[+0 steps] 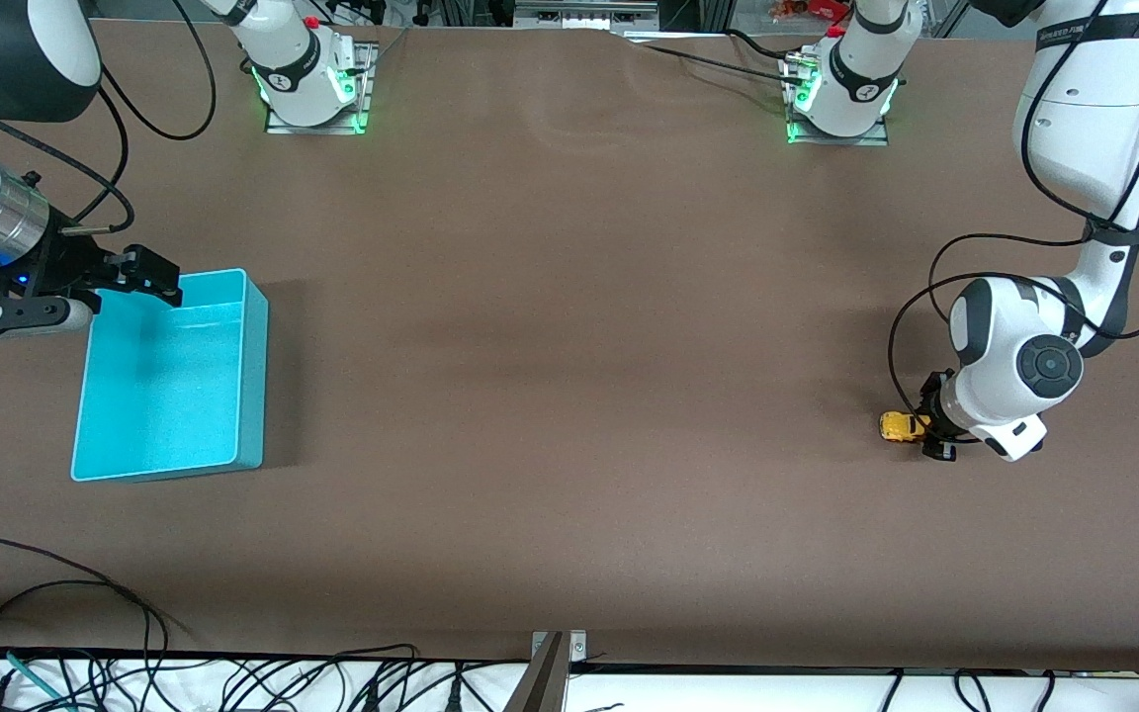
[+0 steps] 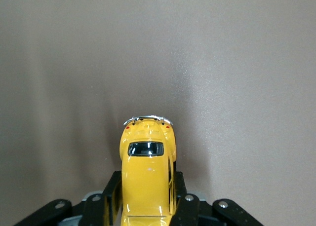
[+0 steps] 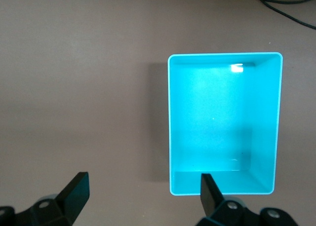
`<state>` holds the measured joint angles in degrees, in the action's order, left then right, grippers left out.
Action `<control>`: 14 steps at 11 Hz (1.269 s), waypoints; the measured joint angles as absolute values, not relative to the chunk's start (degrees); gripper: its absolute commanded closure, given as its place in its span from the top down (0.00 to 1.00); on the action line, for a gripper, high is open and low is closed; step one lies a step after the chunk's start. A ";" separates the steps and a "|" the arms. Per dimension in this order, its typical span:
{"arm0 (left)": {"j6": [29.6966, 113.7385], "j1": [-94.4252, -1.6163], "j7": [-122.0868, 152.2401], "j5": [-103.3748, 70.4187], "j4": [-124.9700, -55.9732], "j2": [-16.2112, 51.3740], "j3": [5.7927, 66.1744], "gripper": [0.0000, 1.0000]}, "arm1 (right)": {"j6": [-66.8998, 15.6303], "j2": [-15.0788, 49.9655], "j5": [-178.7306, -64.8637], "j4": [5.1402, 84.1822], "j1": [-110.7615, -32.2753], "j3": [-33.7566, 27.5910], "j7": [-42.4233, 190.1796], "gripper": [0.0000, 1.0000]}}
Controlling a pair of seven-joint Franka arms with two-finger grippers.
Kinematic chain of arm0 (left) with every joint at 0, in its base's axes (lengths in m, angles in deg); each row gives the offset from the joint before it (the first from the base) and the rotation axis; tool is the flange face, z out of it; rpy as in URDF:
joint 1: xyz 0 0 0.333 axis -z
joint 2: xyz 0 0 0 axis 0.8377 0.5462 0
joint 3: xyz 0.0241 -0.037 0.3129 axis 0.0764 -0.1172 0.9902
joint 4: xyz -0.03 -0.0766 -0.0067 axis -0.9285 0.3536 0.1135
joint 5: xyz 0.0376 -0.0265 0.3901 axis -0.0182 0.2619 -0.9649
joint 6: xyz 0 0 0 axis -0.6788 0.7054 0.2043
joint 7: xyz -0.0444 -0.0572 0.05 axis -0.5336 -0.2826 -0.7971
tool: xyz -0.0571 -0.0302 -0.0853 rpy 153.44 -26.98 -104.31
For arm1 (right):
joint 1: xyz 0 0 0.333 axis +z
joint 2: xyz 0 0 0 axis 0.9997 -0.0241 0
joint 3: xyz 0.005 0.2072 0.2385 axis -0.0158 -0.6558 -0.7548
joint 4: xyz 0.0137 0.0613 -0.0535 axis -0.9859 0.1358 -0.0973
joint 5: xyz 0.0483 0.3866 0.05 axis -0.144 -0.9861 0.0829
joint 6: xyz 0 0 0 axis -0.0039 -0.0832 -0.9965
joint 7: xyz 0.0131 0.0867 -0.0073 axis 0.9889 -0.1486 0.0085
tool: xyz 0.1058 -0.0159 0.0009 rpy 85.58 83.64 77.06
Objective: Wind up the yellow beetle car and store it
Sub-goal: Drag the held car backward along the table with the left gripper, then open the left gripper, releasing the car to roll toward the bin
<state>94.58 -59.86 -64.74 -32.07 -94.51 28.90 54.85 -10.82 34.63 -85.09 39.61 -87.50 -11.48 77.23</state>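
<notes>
We see the yellow beetle car (image 1: 902, 425), tiny and rounded with a dark window and chrome bumper, sitting level near the left arm's end of the desk, its body pinched between the left claw's (image 2: 146, 199) fingers.

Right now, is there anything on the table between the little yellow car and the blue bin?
Nothing: the front view shows only bare table between the car and the bin.

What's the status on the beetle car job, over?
Left gripper shut on the yellow beetle car, low at the table's left-arm end. Right gripper open, over the turquoise bin edge. Bin holds nothing; nothing lies between them.
</notes>
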 measured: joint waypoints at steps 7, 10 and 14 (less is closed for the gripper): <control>93.90 -59.95 -65.09 -32.07 -92.95 30.92 55.25 1.00 | -10.82 34.63 -85.09 39.60 -87.50 -11.48 77.23 1.00; 94.14 -60.03 -65.92 -32.04 -91.62 33.17 55.37 1.00 | -10.82 34.64 -85.09 39.59 -87.50 -11.48 77.23 1.00; 93.66 -60.03 -66.02 -32.04 -90.94 33.55 55.35 1.00 | -10.82 34.63 -85.09 39.59 -87.50 -11.48 77.23 1.00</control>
<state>93.66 -60.03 -66.02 -32.04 -90.94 33.55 55.35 -10.82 34.63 -85.09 39.59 -87.50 -11.48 77.23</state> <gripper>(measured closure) 0.000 0.000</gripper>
